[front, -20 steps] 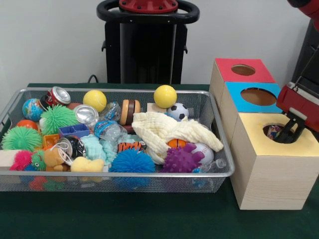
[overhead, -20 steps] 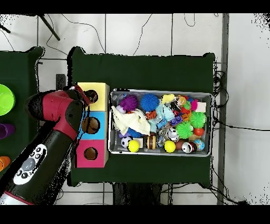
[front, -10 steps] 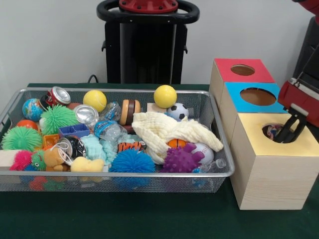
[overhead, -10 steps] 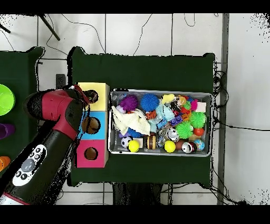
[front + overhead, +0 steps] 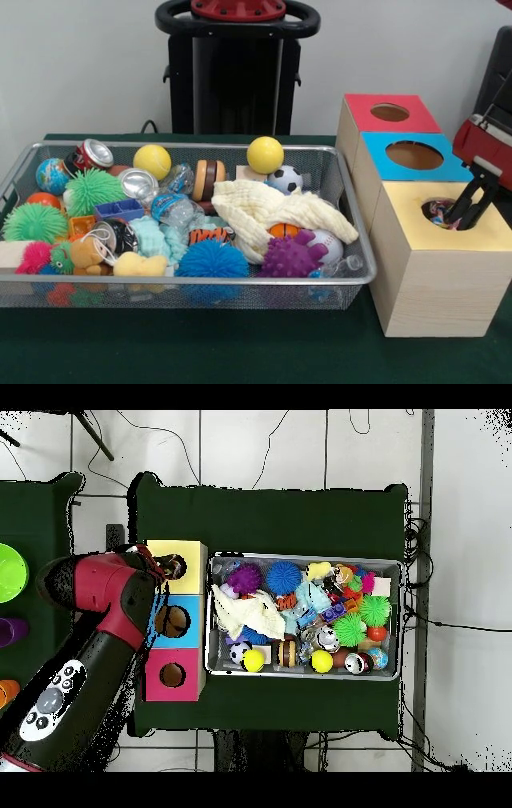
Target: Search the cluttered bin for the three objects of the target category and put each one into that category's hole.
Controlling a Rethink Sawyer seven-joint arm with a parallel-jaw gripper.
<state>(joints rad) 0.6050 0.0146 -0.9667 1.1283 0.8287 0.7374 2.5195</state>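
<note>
Dark green cloth covers the surface [image 5: 240,352], which keeps the silver wire-mesh bin [image 5: 184,288] and the boxes from sliding. At the left, the bin crowds together spiky rubber balls, crushed cans, a plush bear and two plain yellow balls [image 5: 152,161], so targets may lie half buried; a cream muslin cloth [image 5: 268,210] drapes over the middle and probably hides more. Right of the bin stand three pale wooden boxes in a row, topped red [image 5: 390,113], blue [image 5: 412,155] and yellow [image 5: 444,226], each with a round hole for one category. Something multicoloured [image 5: 436,211] sits inside the yellow box's hole, apparently an item being lifted out. Above that hole's right rim hang the red arm's black jaws [image 5: 470,210], closed and pinching that item, which suggests a pick-up there.
</note>
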